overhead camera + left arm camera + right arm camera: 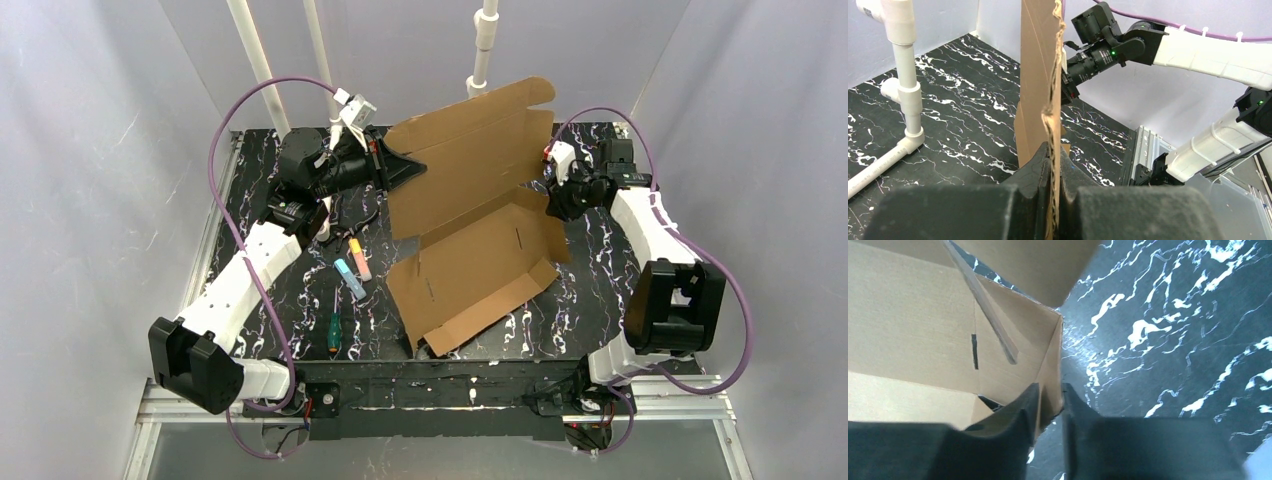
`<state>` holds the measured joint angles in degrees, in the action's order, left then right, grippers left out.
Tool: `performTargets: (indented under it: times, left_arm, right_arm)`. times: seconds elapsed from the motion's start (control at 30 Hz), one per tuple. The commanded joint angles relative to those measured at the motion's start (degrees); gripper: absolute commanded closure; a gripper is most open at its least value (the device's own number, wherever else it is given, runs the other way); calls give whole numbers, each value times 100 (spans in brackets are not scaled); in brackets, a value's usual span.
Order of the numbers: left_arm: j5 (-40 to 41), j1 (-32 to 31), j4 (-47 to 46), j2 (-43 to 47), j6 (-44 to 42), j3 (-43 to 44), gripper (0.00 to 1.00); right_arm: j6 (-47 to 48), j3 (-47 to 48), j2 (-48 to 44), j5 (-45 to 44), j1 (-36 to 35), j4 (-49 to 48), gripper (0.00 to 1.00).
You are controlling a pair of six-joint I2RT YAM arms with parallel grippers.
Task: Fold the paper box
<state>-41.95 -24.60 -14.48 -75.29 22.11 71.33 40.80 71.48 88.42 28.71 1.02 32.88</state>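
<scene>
The left claw (408,168) was clenched on the edge of the paper box (470,255), pinching the raised lid panel, which stood upright ahead of its fingers (1033,170). The right claw (1050,392) sat at the far end, straddling the box's short end wall. I couldn't tell whether it was pinching that wall or loose around it. The box's tray lay on the black marbled table (590,300) between both claws. A green-handled screwdriver (332,333) lay much nearer to me than the left claw.
</scene>
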Motion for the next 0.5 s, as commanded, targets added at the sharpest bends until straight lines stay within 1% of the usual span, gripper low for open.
performTargets:
  times: [0.0, 0.03, 0.07, 0.2, 0.27, 0.37, 0.47]
  left_arm:
    - [-138, -69, -82, 262, 13, 314, 100]
    - [-131, -78, -81, 267, 13, 324, 100]
    - [-131, -94, -81, 257, 13, 338, 100]
    - [-138, -135, -43, 240, -81, 497, 100]
    - [-140, -141, 36, 194, -172, 653, 100]
    - [-171, -142, 238, 11, -352, 951, 100]
    - [-229, -135, 512, -228, -538, 1299, 100]
  right_arm:
    - [-82, -10, 19, 249, 34, -230, 80]
    - [-171, -64, -20, 313, 57, -364, 88]
    - [-298, -137, -71, 356, 98, -528, 97]
    - [-974, -392, -379, 693, 438, -1322, 99]
    - [-1395, -638, -588, 926, 630, -1916, 99]
    - [-2056, -1119, -960, 1158, 735, -2983, 99]
    - [-2592, -1754, -1340, 1167, 733, -4328, 99]
